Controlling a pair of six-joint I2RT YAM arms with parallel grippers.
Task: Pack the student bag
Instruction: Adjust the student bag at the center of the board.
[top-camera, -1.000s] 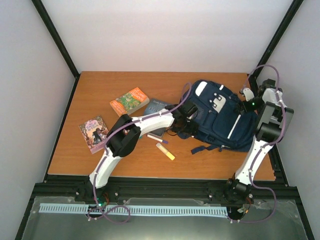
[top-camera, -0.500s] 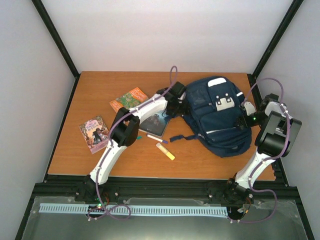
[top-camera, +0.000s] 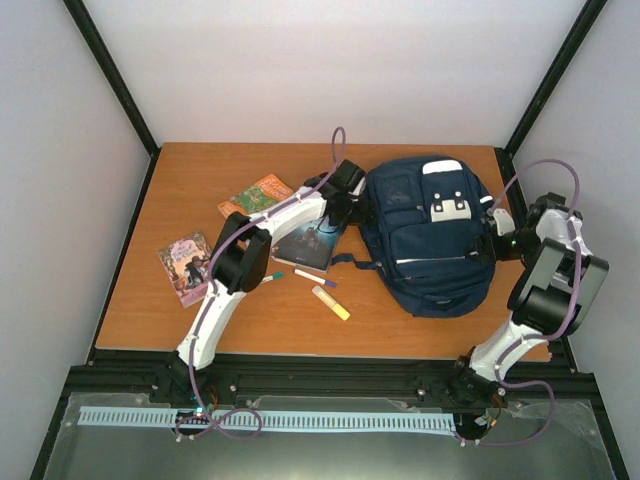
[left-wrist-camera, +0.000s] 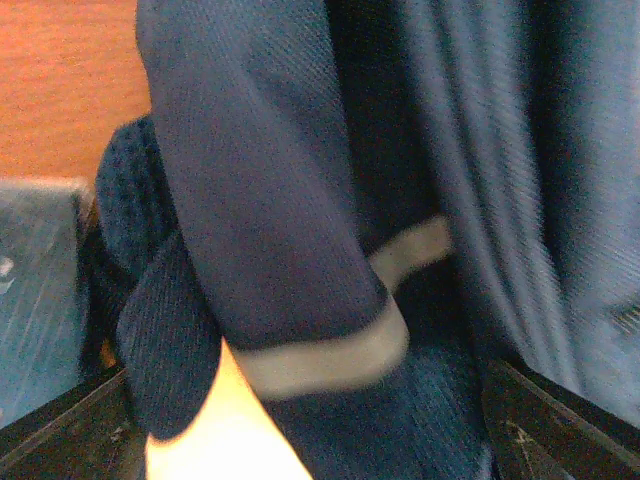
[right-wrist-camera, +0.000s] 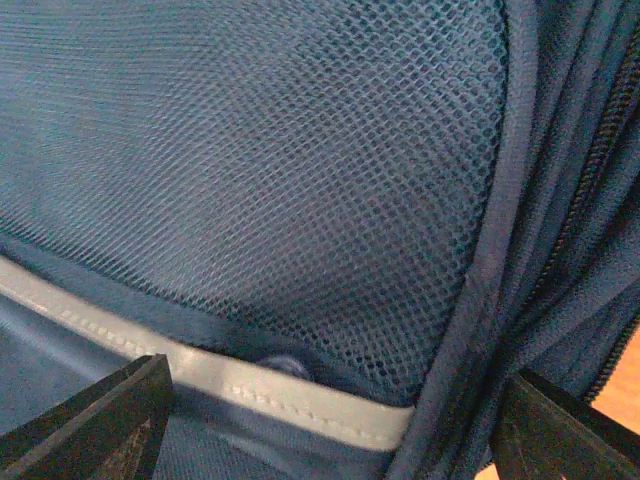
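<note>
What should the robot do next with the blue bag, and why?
Probably close the left gripper on the fabric fold of the student bag to steady it: it and the right gripper sit open at the bag's sides, and the dark book lies outside.

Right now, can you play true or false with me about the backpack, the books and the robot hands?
1. The student bag lies on the right half of the table. True.
2. The yellow marker is inside the bag. False: it lies out on the table, left of the bag.
3. The left gripper and the right gripper both have their jaws wide apart, close up against the bag's fabric. True.
4. The purple book sits on top of the orange book. False: they lie apart, each flat on the table.
</note>
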